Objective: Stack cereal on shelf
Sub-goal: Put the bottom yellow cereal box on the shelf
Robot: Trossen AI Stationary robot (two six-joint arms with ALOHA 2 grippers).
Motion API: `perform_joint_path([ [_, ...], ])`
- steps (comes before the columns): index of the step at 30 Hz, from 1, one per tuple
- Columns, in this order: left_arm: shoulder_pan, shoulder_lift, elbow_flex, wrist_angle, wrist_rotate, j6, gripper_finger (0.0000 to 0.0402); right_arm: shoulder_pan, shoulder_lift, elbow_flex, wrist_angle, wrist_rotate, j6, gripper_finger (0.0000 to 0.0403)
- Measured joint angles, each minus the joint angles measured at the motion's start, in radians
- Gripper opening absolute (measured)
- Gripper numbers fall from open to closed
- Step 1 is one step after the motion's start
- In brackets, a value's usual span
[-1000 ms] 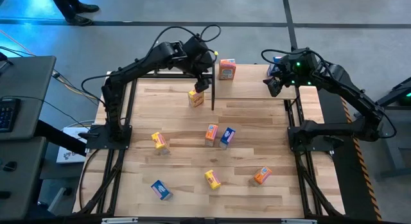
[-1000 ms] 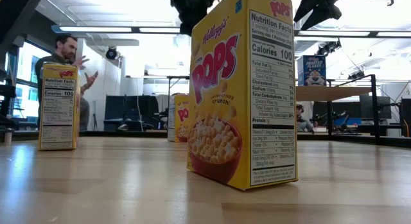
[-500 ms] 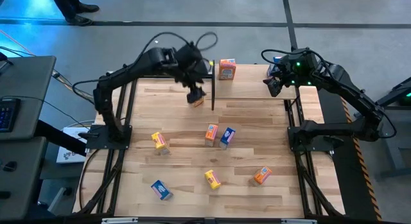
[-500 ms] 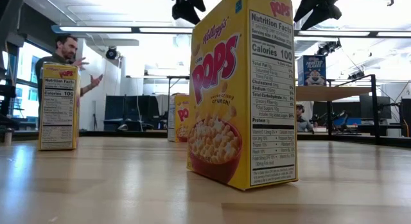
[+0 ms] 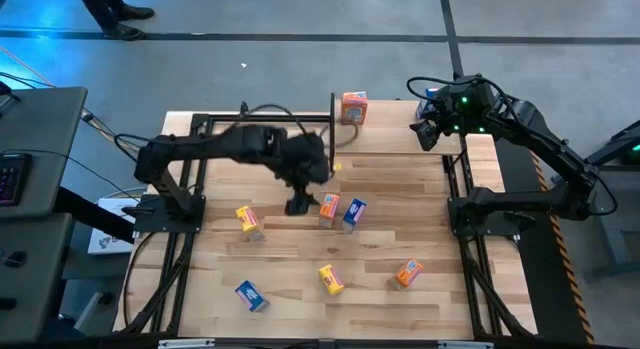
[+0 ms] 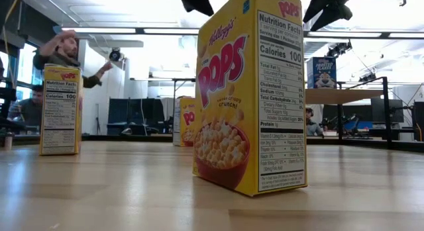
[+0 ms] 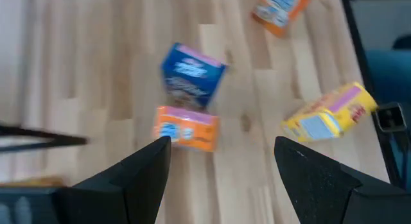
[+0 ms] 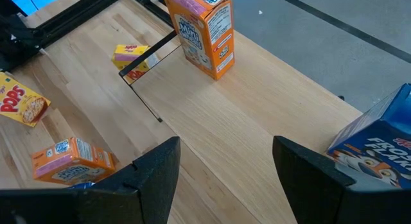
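Left claw [image 5: 300, 204] hangs wide open and empty above the middle of the tabletop [image 5: 400, 219], poised just left of an orange cereal box [image 5: 329, 207] that stands touching or nearly touching a blue cereal box [image 5: 354, 213]. Seen from the left wrist, the orange box [image 7: 186, 128] sits between the spread fingers [image 7: 138, 179] with the blue one [image 7: 191, 73] just beyond it, so a clean pick calls, by this reading, for a descent centred on the orange box alone, with one finger slipped into whatever gap separates the pair and the jaws closed across the narrow faces so the neighbour is not dragged along. The shelf [image 5: 390, 139] stands at the far side of the tabletop, already carrying an orange box [image 5: 353, 107] upright near its left end and a blue box [image 8: 379, 144] at its right end, beside the right claw [image 5: 428, 132], which waits there partly open and holding nothing. A yellow box [image 8: 133, 56] lies below the shelf's near-left post. Other cereal is scattered well apart: a yellow box [image 5: 249, 220] at left, a blue box [image 5: 250, 295] near left, a yellow box [image 5: 331, 279] near centre, and an orange box [image 5: 408, 274] near right. A person [image 6: 63, 49] gestures in the room beyond.
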Motion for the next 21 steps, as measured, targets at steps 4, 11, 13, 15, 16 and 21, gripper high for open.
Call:
perform_joint_path([
  [4, -0.071, 0.005, -0.029, 0.013, 0.000, 0.042, 0.0266, 0.000, 0.000, 0.000, 0.000, 0.000, 0.000, 0.0240],
  [11, -0.168, 0.004, -0.085, 0.051, -0.005, 0.129, 0.0266, 0.000, 0.000, 0.000, 0.000, 0.000, 0.000, 0.0240],
  [13, -0.191, 0.004, -0.093, 0.054, -0.005, 0.157, 0.0266, 0.000, 0.000, 0.000, 0.000, 0.000, 0.000, 0.0240],
  [15, -0.216, 0.004, -0.103, 0.082, -0.006, 0.199, 0.0266, 0.000, 0.000, 0.000, 0.000, 0.000, 0.000, 0.0240],
  [16, -0.227, 0.003, -0.111, 0.104, -0.006, 0.225, 0.0266, 0.000, 0.000, 0.000, 0.000, 0.000, 0.000, 0.0240],
  [21, -0.283, 0.004, -0.149, 0.137, -0.006, 0.326, 0.0266, 0.000, 0.000, 0.000, 0.000, 0.000, 0.000, 0.0240],
])
